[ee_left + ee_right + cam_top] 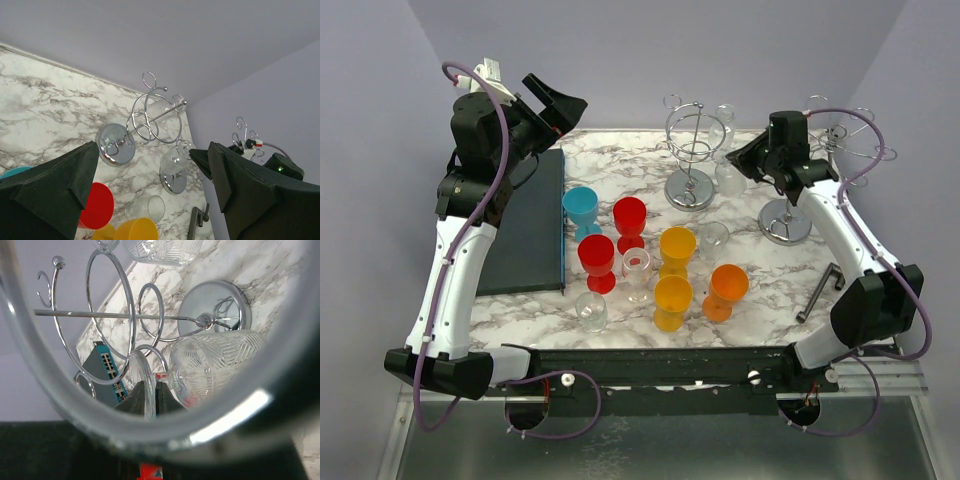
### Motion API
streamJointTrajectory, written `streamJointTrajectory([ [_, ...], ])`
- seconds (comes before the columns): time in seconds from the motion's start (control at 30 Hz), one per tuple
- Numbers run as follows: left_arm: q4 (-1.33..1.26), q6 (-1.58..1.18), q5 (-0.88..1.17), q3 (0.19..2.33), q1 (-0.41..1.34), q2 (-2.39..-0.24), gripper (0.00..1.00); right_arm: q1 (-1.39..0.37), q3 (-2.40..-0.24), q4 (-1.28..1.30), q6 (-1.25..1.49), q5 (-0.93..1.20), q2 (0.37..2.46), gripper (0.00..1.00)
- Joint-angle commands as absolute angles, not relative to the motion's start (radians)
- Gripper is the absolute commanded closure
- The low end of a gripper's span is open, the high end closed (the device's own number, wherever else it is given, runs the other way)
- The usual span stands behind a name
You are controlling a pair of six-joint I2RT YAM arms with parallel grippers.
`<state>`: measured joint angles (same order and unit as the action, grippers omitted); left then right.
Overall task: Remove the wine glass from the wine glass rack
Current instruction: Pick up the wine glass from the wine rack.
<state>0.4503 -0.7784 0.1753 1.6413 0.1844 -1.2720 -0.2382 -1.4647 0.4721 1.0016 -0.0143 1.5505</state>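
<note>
The job looked begun but not done. The left gripper (560,110) hung high with its jaws spread wide, holding nothing and well apart from the work. To its right stood the rack (691,140), with the right gripper (732,162) up against its right side. The right wrist view showed those jaws drawn almost together on the thin foot of the wine glass (215,365), so a pinch appeared to be made. The bowl lay just beyond the tips, close to the rack's rings and base. Whether the glass hung on its hook or was free of it, I could not tell. By my reckoning, drawing it clear and setting it down were left to do.

A marble table (620,170) carried it all. A dark slab (530,230) lay below the left gripper, coloured cups (630,215) stood between the two arms, and a second rack (785,222) stood just under the right gripper's wrist. Plain pale walls (640,50) closed in behind.
</note>
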Motion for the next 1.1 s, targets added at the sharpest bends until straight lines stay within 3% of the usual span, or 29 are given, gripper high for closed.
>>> streamJointTrajectory([
  [0.0,0.428,-0.782,0.184,1.636,0.181,-1.266,0.01,-0.245,-1.437,0.471,0.997,0.003,1.505,1.00],
  [1.07,0.417,-0.798,0.208,1.636,0.181,-1.288,0.01,-0.244,-1.443,0.453,0.945,0.028,1.444,1.00],
])
